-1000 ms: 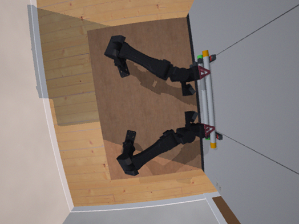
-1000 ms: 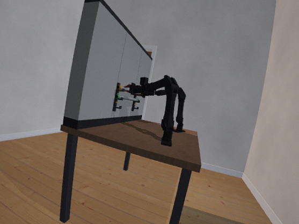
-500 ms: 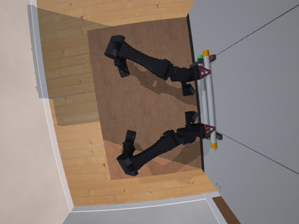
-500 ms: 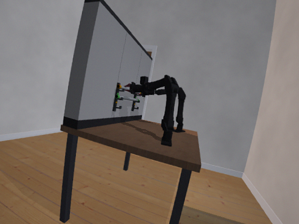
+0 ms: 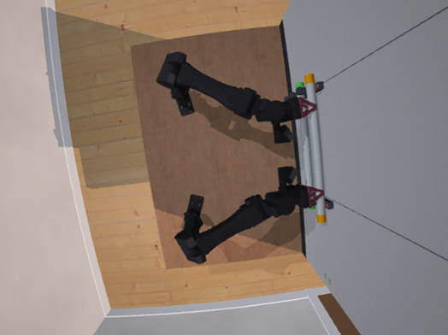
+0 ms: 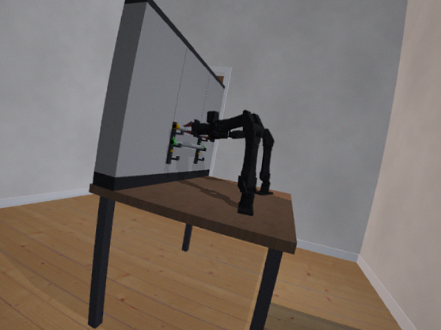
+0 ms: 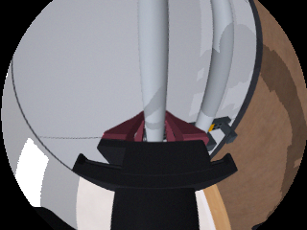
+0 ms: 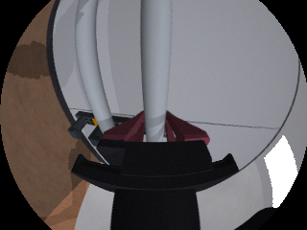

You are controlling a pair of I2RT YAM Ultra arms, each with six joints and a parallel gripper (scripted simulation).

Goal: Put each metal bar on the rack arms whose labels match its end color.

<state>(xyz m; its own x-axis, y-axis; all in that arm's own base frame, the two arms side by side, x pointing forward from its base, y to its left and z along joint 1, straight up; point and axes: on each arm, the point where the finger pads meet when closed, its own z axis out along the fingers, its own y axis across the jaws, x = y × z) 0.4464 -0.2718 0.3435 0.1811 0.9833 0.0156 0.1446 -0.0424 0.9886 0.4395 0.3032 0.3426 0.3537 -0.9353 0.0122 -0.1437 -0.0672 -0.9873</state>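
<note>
From the top view, we see the orange-ended bar [image 5: 317, 149] [image 6: 185, 127] [image 7: 153, 57] [image 8: 156, 57] running across the front of both hands, its long axis along the wall panel [image 5: 401, 125] [image 6: 151, 89] [image 7: 82, 72] [image 8: 230, 72]. Our left gripper [image 5: 311, 107] [image 6: 187, 126] [image 7: 154, 114] has closed on it near one end, our right gripper [image 5: 317, 195] [image 8: 154, 114] near the other, so neither arm is nearer; the bar is already between both sets of fingers. A red label shows by the top rack arms. In the exterior view, the bar is at the height of the top pair, while the orange labels [image 6: 171, 151] sit above the lowest pair [image 6: 175, 158]; we judge that it must come out from the wall, pass the green-ended bar [image 5: 308, 162] [image 6: 190, 146] [image 7: 223, 48] [image 8: 87, 53] and go down, level throughout. That second bar lies at the middle pair, probably its proper place. In the left wrist view, the pale, smooth round bar runs between maroon, wedge-shaped fingers, the second bar to its right. In the right wrist view, the grip looks much the same, with the second bar on the left and the brown wood-grained table [image 5: 217, 159] [image 6: 208, 203] [image 7: 283, 144] [image 8: 24, 105] beyond.
</note>
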